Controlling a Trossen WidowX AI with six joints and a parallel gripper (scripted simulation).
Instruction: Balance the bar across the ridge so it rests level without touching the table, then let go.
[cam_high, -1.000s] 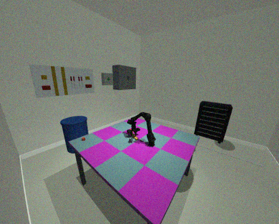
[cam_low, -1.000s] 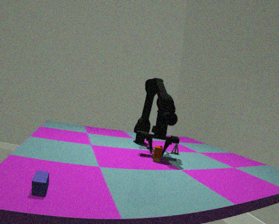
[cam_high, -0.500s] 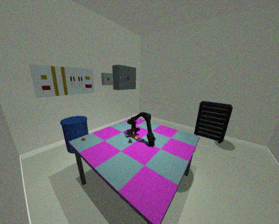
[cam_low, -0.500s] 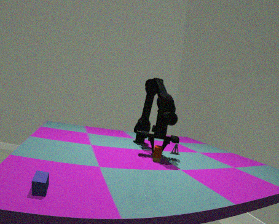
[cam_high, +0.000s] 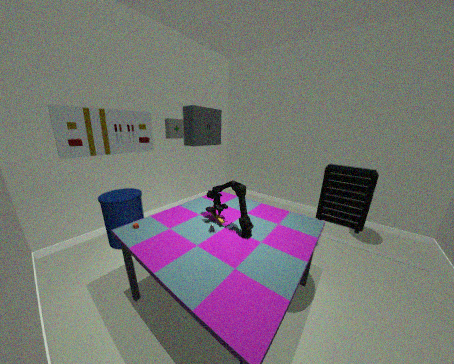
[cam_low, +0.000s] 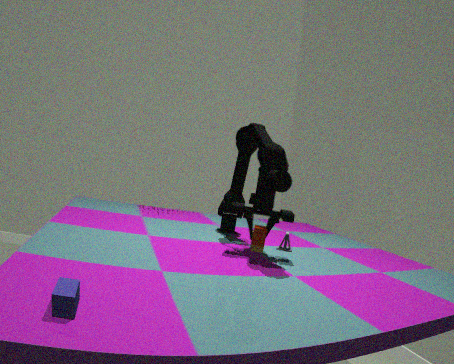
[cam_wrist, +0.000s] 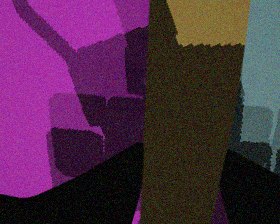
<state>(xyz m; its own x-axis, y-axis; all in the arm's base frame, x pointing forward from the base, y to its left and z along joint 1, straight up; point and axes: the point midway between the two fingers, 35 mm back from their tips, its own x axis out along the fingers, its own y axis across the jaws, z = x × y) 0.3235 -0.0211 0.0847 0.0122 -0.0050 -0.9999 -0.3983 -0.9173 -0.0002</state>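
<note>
The bar (cam_high: 219, 220) (cam_low: 258, 238) (cam_wrist: 192, 120) is between the fingers of the gripper (cam_high: 218, 217) (cam_low: 259, 239) (cam_wrist: 181, 155), which are closed on its sides. In the top view it is between the arm's base and the table's far left edge, well in from the corners; its level and any contact with the table top cannot be told. In the wrist view it runs down between the two black fingertips, mostly in shadow with a lit ochre patch near the upper edge. The ridge (cam_high: 211, 228) (cam_low: 285, 243), small, dark and peaked, stands just beside the bar on a teal square, apart from it, and bears nothing. The arm (cam_high: 242, 200) (cam_low: 272, 162) arches over from its base, its gripper pointing down. The table (cam_high: 240, 320) (cam_low: 225, 310) (cam_wrist: 30, 100) is checked magenta and teal. Close to its left corner in the top view sits a small orange-red object (cam_high: 136, 226); in the exterior view a blue block (cam_low: 65, 298) sits near the front edge, toward the left. Beyond the left corner stands a blue drum (cam_high: 121, 220), and past the right corner a black slatted panel (cam_high: 352, 170). A grey cabinet (cam_high: 202, 126) hangs on the wall.
</note>
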